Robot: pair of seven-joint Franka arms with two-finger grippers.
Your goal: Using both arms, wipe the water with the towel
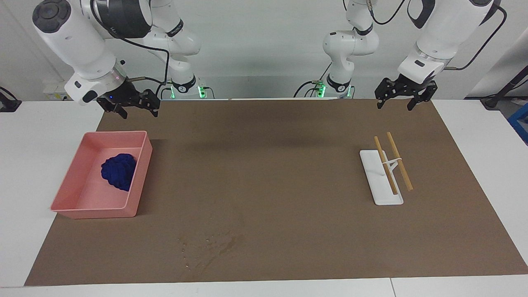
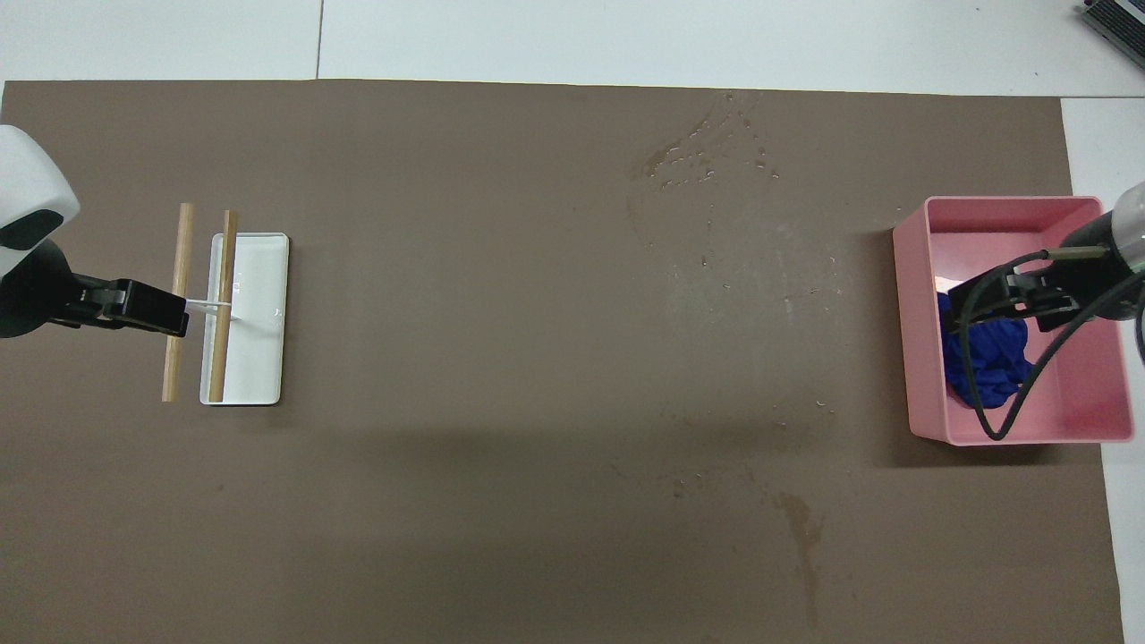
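- Grippers are found over the two ends of the brown mat [image 1: 264, 173]; the right gripper [image 1: 134, 108] is held in the air above the pink tray toward the right arm's end, and nothing is touched by it.
- Its claw is seen spread, with nothing held between the fingers.
- The left gripper [image 1: 403, 99] is raised over the mat's edge toward the left arm's end, above the white rack [image 1: 381, 194]; its claw is likewise spread and empty.
- The pink tray is set on the mat toward the right arm's end, and the towel [image 1: 119, 171] is found inside it as a crumpled navy lump, resting on the tray floor against the wall that faces the mat's middle.
- From overhead, part of the towel [image 2: 984, 358] is covered by the raised right gripper [image 2: 993, 304] and its cable.
- The white rack is laid on the mat toward the left arm's end, well apart from the tray; two wooden sticks [image 1: 392, 165] are carried side by side across its stand, tilted.
- Water [image 1: 210, 247] is seen farthest from the robots, as a scatter of drops and dark damp marks near the mat's edge, between the two ends of the table.
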